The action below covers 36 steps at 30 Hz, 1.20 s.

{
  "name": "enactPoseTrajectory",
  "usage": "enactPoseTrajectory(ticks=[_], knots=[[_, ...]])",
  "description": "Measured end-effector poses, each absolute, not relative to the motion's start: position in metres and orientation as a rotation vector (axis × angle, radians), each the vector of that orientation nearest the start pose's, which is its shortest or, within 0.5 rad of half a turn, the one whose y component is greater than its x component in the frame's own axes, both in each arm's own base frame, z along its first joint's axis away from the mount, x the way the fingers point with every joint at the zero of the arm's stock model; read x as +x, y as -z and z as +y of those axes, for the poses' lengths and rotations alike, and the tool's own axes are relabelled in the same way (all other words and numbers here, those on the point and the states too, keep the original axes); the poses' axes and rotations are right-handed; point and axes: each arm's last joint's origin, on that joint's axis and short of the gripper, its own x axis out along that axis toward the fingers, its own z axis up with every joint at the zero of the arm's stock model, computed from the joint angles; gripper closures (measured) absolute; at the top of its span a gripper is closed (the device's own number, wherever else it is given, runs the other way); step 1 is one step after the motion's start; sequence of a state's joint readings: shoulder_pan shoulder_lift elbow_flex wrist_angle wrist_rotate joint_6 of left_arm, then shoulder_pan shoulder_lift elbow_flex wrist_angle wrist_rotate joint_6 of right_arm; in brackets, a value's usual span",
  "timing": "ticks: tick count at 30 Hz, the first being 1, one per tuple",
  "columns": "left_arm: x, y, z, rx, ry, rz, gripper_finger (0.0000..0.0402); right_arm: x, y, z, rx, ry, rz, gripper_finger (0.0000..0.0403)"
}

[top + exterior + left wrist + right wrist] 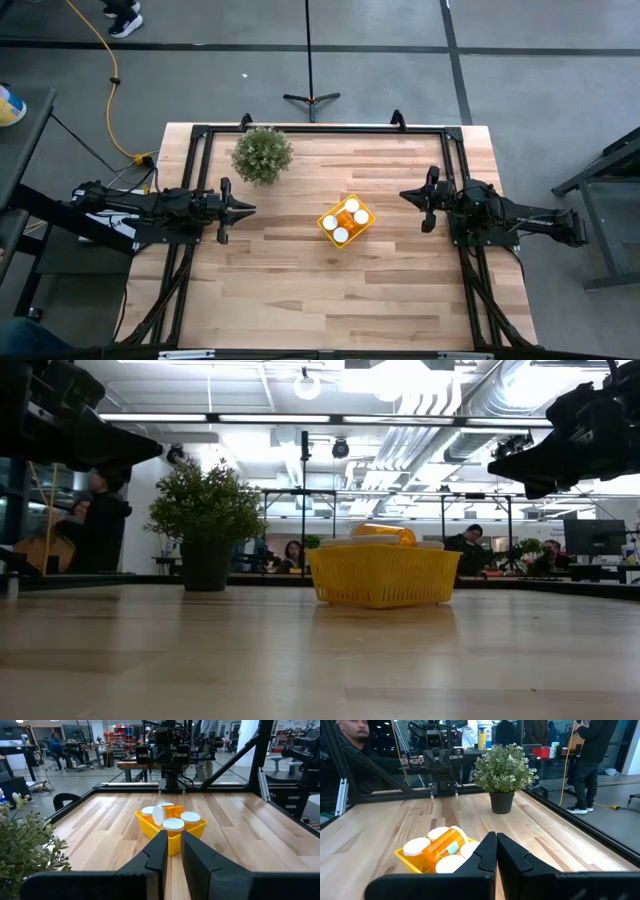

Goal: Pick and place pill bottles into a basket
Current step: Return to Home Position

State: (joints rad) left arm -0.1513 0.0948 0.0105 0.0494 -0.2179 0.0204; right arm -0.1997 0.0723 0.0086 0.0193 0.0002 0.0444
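Note:
The yellow basket (pixel 324 227) stands on the table near its middle, and also shows in the low view (pixel 385 578). Several pill bottles (pixel 342 235) with white caps stand inside it. One bottle (pixel 441 848) lies on its side on top of the others. My left gripper (pixel 250 209) hovers left of the basket, partly open and empty, its fingers (pixel 172 851) pointing at the basket. My right gripper (pixel 403 194) hovers right of the basket, shut and empty, its fingers (pixel 496 851) also pointing at the basket. Both are well above the table in the low view.
A bushy green potted plant (pixel 262 155) stands at the table's far left, behind my left gripper. A black frame (pixel 320 130) runs along the table's far edge and sides. People stand and sit in the room beyond the table.

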Motion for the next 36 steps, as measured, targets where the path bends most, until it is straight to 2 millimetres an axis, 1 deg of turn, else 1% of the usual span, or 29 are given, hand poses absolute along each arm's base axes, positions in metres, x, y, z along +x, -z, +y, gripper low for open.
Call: enactPoseTrajectory(ticks=[15, 23, 36], knots=[[0.1021, -0.1642, -0.0092, 0.027, -0.066, 0.035, 0.0314, 0.0996, -0.1624, -0.0201, 0.049, 0.2, 0.04, 0.0402], [0.1021, -0.1641, -0.0092, 0.027, -0.066, 0.036, 0.0314, 0.0996, -0.1624, -0.0201, 0.049, 0.2, 0.04, 0.0394], [0.1021, -0.1642, -0.0092, 0.027, -0.066, 0.035, 0.0314, 0.0996, -0.1624, -0.0201, 0.049, 0.2, 0.04, 0.0402]])
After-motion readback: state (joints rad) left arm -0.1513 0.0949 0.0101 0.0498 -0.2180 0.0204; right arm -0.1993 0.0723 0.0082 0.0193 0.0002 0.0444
